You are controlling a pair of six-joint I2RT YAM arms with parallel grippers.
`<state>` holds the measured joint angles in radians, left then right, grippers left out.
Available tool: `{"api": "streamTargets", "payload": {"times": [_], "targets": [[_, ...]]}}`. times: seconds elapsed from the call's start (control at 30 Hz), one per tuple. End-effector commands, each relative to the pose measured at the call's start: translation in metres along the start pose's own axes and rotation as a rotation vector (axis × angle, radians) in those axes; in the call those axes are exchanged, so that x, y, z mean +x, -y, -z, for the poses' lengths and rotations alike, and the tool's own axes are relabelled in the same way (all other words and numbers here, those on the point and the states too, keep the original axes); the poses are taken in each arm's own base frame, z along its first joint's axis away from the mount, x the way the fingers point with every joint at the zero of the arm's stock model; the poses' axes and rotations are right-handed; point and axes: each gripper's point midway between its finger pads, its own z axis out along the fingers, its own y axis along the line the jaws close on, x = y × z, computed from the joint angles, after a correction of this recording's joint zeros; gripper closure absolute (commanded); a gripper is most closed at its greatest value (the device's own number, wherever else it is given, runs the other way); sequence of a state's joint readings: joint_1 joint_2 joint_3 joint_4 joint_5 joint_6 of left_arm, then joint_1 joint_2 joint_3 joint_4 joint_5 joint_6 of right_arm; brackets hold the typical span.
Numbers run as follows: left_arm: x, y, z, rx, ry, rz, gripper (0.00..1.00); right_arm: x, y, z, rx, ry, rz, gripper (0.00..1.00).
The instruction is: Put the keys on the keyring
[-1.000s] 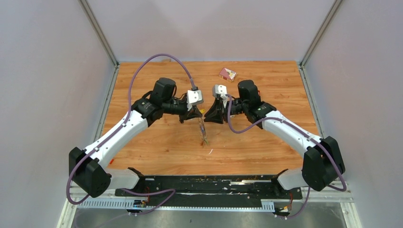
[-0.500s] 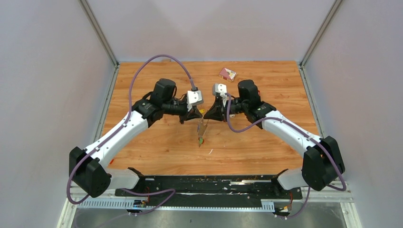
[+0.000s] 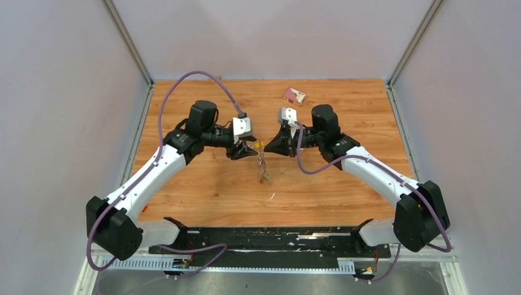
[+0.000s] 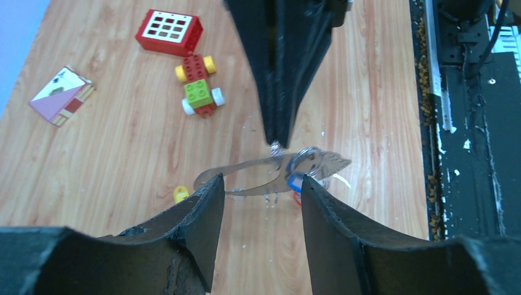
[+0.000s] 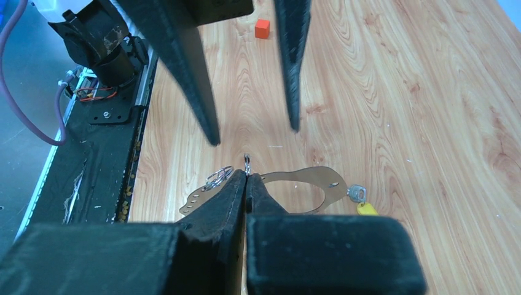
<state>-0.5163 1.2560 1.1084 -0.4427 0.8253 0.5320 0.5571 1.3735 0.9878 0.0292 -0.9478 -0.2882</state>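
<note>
right fingers pinch the keyring, left fingers stand open around it

the right fingers point(image 5: 228, 200) are pressed together with no gap. they grip the keyring point(image 5: 310, 177) at its rim, and a small metal nub pokes out just past their tips. the flat grey loop hangs from those tips, clear of the desk point(image 3: 203, 190), near the middle of the overhead frame.

the left fingers point(image 4: 198, 216) are spread wide and hold nothing. in the left wrist view the loop lies across the gap between them. its left end is just beside one tip, and whether they touch cannot be told.

the yellow-tagged key point(image 5: 361, 203) sits at the right end of the loop in the right wrist frame, touching it. whether it is threaded on is not clear. at the loop's other end a small wire ring point(image 5: 218, 177) overlaps the metal. in the left wrist view a red tag point(image 4: 297, 198) and a blue bit sit just under that ring, too small to make out a key blade.

farther out, in the upper left of the left wrist frame, a toy car point(image 4: 198, 86) stands just below a red block with a white grid point(image 4: 169, 32). a pink card box point(image 4: 61, 95) lies near the left edge. an orange cube point(image 5: 262, 28) rests on the desk at the top of the right wrist frame.
</note>
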Motion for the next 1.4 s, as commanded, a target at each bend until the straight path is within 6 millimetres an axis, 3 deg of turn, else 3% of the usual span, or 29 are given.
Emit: {"api": "streamTargets", "payload": {"times": [0.0, 0.33, 0.8, 1.37], "targets": [[-0.02, -0.006, 0.011, 0.008, 0.107, -0.112, 0.43, -0.032, -0.01, 0.007, -0.042, 0.094, 0.093, 1.0], [-0.019, 0.004, -0.001, 0.111, 0.189, -0.103, 0.52, -0.037, -0.011, 0.011, -0.053, 0.128, 0.066, 1.0], [-0.016, 0.003, -0.005, 0.115, 0.206, -0.096, 0.76, -0.034, -0.012, 0.009, -0.073, 0.13, 0.052, 1.0], [-0.016, 0.0, -0.011, 0.12, 0.215, -0.064, 0.81, -0.03, -0.01, 0.006, -0.074, 0.124, 0.035, 1.0]]}}
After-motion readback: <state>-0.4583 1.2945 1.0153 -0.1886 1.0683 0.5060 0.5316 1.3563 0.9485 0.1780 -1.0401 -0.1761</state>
